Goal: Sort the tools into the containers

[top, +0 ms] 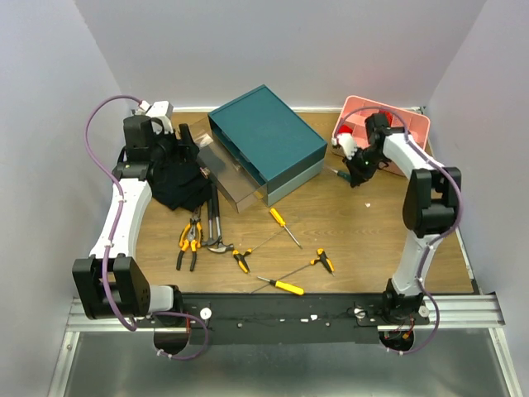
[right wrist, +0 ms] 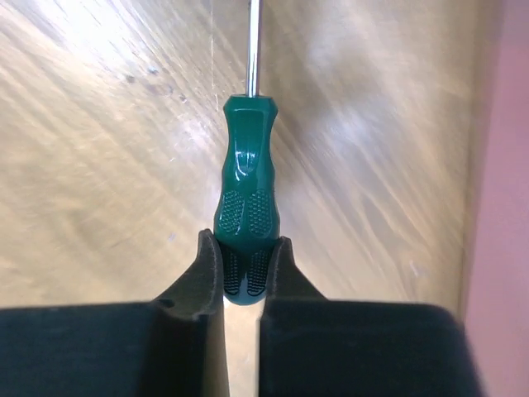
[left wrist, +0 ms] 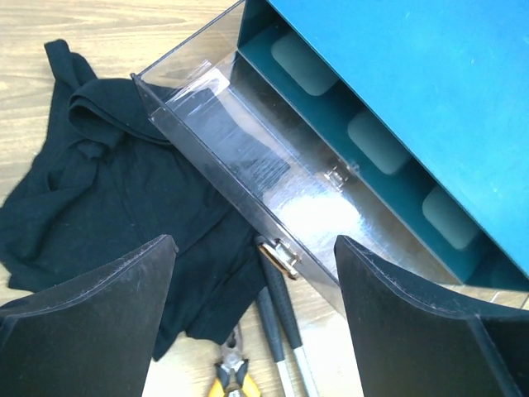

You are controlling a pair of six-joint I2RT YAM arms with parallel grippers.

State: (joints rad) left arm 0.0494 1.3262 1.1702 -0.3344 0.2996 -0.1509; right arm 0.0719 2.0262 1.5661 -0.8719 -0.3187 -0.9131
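Status: early stage. No tool is visible inside any container.

1. Container. The teal drawer box [top: 266, 132] sits at the back centre of the desk [top: 372, 240]. One clear drawer [left wrist: 273, 182] is pulled out toward the left arm. The part of it that shows in the left wrist view holds nothing.

2. Right arm. The right gripper [right wrist: 246, 248] has its fingers [right wrist: 207, 265] clamped on the butt of the green-handled screwdriver [right wrist: 248, 174], with the shaft pointing away from the wrist. The tool is low over the desk, between the drawer box and the pink bin [top: 409, 124]. It cannot be told whether it rests on the surface or is lifted clear.

3. Left arm. The left gripper [left wrist: 254, 241] hangs above the open drawer and the black cloth [left wrist: 99, 198], fingers wide apart and holding nothing.

4. Remaining work. These tools lie loose on the desk in front of the box:
- two hammers [top: 215, 222] just beside the cloth;
- orange-and-black pliers [top: 190, 237];
- two yellow-and-black T-handled keys;
- two yellow-handled screwdrivers [top: 279, 218], [top: 288, 287], [top: 326, 262].

Judgement: the green screwdriver is the first item in transfer. All other tools have yet to be picked up and placed.
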